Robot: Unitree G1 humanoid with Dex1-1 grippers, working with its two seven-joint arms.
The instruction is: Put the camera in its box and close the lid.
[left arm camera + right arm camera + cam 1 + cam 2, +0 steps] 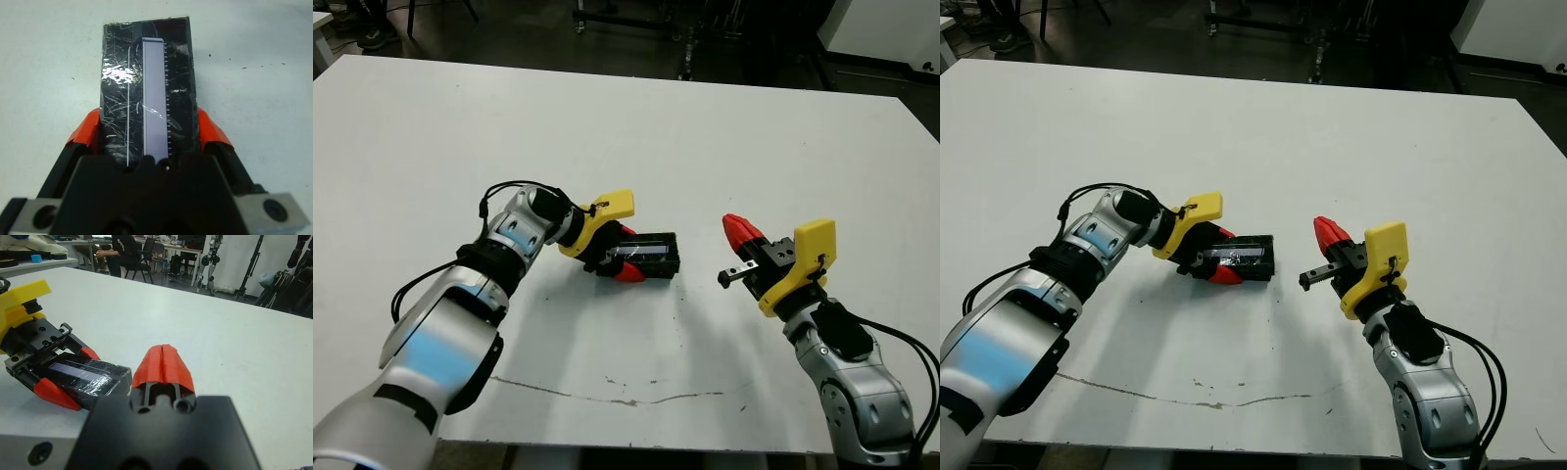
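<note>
the left gripper [619, 257] lies low on the white table [724, 137], a little nearer its front edge than its middle, and its two red-tipped fingers [211, 131] are spread only as wide as the black object between them, pressing on its two long sides. that object is a glossy black rectangular piece, wrapped in scratched clear film; from its deep sides it reads as the whole box. a narrow bluish-grey strip with a toothed edge runs along its length, which may be the camera [155, 98] or a reflection; it cannot be settled. the far end of the box juts past the fingertips toward the right gripper [736, 233]. that gripper hangs above the tabletop to the right, well apart from the box, nearer the table's right edge, its red fingers pressed together tip to tip with nothing between them. beyond the table's far edge a seated person [122, 252] shows in the right wrist view.
</note>
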